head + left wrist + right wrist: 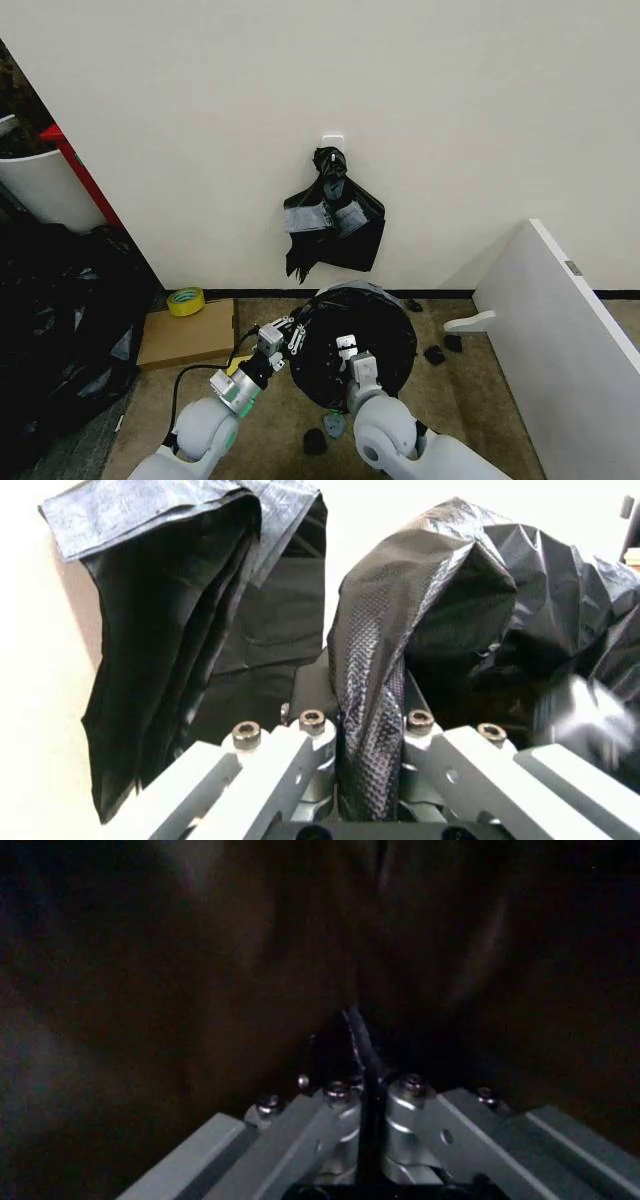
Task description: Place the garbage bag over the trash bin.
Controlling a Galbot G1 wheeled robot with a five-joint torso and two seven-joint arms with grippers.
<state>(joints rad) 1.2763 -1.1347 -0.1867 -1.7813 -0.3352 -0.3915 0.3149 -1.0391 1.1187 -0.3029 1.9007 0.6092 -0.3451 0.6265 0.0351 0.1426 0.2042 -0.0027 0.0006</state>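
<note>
Both grippers are clamped on the garbage bag [355, 335], spread over the trash bin's mouth by the wall: left gripper [283, 339] pinching the rim, right gripper [348, 350] gripping film inside. Seating step underway; next, I'd judge, tug the rim down evenly

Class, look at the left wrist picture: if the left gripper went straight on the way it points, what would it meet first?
Likely the garbage bag it already pinches; the left gripper is shut on a fold. Beyond hangs the taped black bundle on the wall, though depth is unclear.
</note>
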